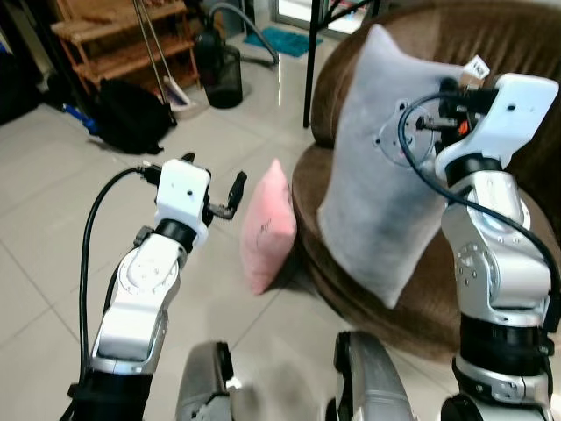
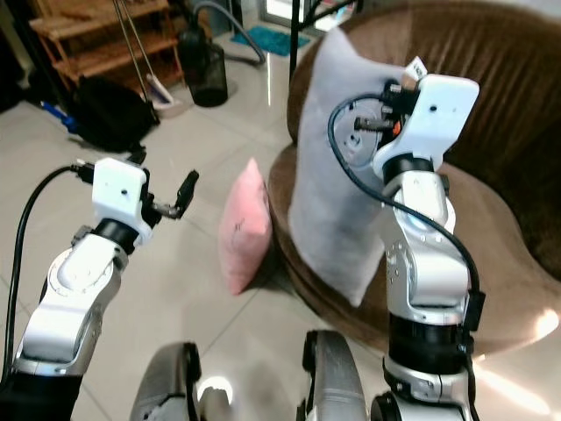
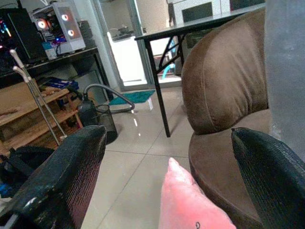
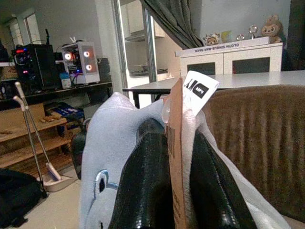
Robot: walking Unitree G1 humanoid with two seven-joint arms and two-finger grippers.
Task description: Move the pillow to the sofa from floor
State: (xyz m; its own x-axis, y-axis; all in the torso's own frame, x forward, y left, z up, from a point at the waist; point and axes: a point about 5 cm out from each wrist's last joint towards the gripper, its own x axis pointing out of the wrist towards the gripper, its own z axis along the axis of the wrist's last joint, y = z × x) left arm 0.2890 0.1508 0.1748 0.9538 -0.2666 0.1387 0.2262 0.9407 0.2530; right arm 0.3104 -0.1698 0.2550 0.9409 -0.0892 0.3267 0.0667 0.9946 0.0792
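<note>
My right gripper (image 4: 175, 183) is shut on a top corner of a large grey pillow (image 1: 377, 167), pinching it next to its cardboard tag (image 4: 177, 143). The pillow hangs upright over the front of the round brown sofa (image 1: 421, 307), its lower corner near the seat edge. A small pink pillow (image 1: 270, 224) stands on the tiled floor, leaning against the sofa's front. My left gripper (image 1: 230, 197) is open at about the pink pillow's height, just to its left, holding nothing. In the left wrist view the pink pillow (image 3: 190, 205) lies between and beyond the two fingers (image 3: 66, 176).
A black table leg (image 1: 311, 61) stands behind the sofa. Farther left are a black mesh bin (image 1: 224, 74), a black bag (image 1: 131, 114) and a wooden shelf (image 1: 123, 39) with a broom and dustpan (image 1: 175, 92). Open tiled floor (image 1: 53, 202) lies to my left.
</note>
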